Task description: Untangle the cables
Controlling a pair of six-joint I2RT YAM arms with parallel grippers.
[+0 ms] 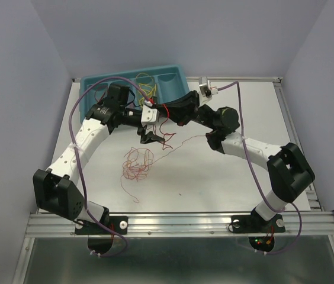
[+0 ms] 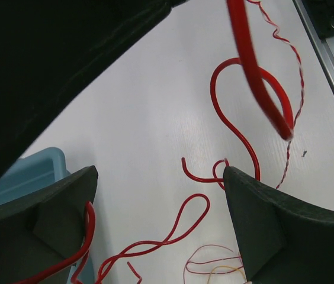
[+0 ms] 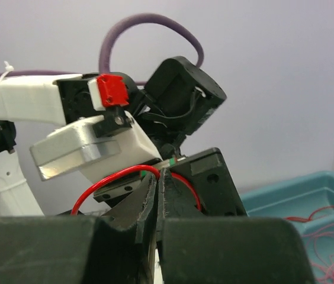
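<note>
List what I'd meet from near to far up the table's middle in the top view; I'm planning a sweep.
Front rail → loose cable tangle → left gripper, open → teal tray.

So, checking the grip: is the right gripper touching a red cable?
Touching: the right wrist view shows the right gripper shut on the red cable, which loops out beside it.

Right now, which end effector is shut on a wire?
The right end effector: its fingers are pressed together with a red wire between them. The left end effector stands wide open.
</note>
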